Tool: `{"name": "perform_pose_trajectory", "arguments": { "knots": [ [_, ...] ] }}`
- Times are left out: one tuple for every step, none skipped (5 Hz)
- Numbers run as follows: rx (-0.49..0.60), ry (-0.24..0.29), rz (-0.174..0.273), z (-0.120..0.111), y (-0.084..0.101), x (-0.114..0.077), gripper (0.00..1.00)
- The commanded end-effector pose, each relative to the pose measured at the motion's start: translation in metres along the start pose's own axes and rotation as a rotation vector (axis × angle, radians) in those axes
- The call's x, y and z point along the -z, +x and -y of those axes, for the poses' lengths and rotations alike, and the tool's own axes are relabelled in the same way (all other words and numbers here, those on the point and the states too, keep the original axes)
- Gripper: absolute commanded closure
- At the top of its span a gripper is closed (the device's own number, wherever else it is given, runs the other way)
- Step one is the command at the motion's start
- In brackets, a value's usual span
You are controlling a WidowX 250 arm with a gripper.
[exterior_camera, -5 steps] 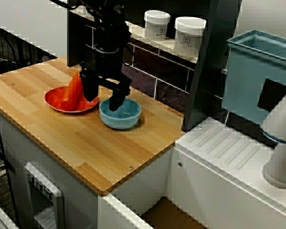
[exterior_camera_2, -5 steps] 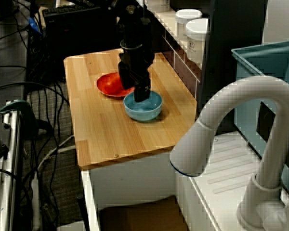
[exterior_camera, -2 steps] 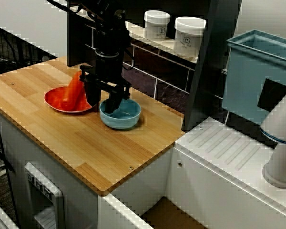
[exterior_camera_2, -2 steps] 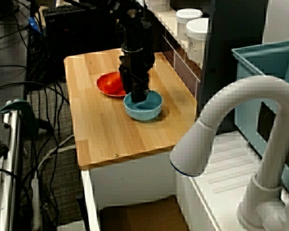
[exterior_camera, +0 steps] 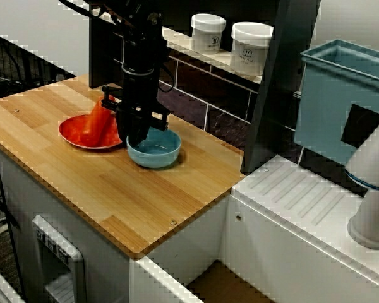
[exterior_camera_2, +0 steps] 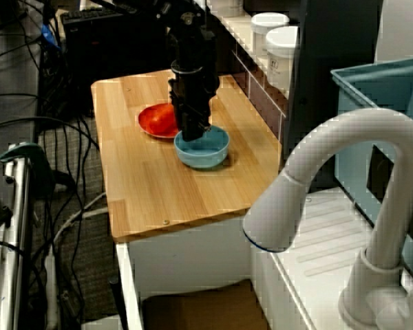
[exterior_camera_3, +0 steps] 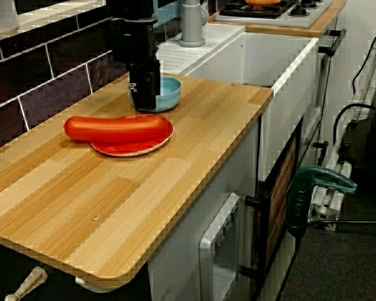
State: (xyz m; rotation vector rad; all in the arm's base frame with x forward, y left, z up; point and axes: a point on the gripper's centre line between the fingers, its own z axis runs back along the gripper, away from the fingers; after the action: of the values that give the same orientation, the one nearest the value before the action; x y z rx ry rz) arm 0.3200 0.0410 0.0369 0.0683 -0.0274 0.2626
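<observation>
On the left part of the wooden desk (exterior_camera: 107, 189) sits a flat red plate (exterior_camera: 72, 134). A long red thing (exterior_camera: 98, 120) lies on the plate (it is round at both ends, like a sausage). In the view along the desk, one end of it sticks out over the plate's edge.

Just to the right of the plate is the black claw (exterior_camera: 139, 132). It points straight down from the dark arm (exterior_camera: 140, 69). Its two fingers are pressed close at the left rim of the blue bowl (exterior_camera: 159, 150). They seem to be pinching that rim, one finger in and one out. The tips are dark and small in the view from the front, so this is my best reading. In the view along the desk the claw stands in front of the bowl and hides part of it.

The bowl stands right way up on the desk, just beside the plate and near the dark tiled wall (exterior_camera: 196, 88).

Further right and higher up, two white tubs (exterior_camera: 208, 32) with lids stand side by side on a shelf (exterior_camera: 224, 58). Next comes a tall dark post (exterior_camera: 279, 82). Past it is a big blue box (exterior_camera: 328, 107). At the far right a white tap (exterior_camera: 372, 189) stands over the white ribbed board (exterior_camera: 303, 202) next to the desk.
</observation>
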Motion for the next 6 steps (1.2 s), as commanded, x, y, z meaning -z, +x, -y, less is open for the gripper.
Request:
{"name": "perform_pose_trajectory", "arguments": {
  "knots": [
    [-0.002, -0.033, 0.039, -0.024, -0.012, -0.041, 1.0],
    [0.003, -0.029, 0.053, -0.033, -0.017, -0.052, 1.0],
    [0.021, -0.011, 0.062, -0.041, -0.027, -0.059, 1.0],
    [0.047, 0.059, 0.111, -0.044, -0.038, -0.063, 1.0],
    [0.075, 0.204, 0.118, -0.041, -0.043, -0.06, 1.0],
    [0.064, 0.263, 0.13, -0.041, -0.044, -0.057, 1.0]
  ]
}}
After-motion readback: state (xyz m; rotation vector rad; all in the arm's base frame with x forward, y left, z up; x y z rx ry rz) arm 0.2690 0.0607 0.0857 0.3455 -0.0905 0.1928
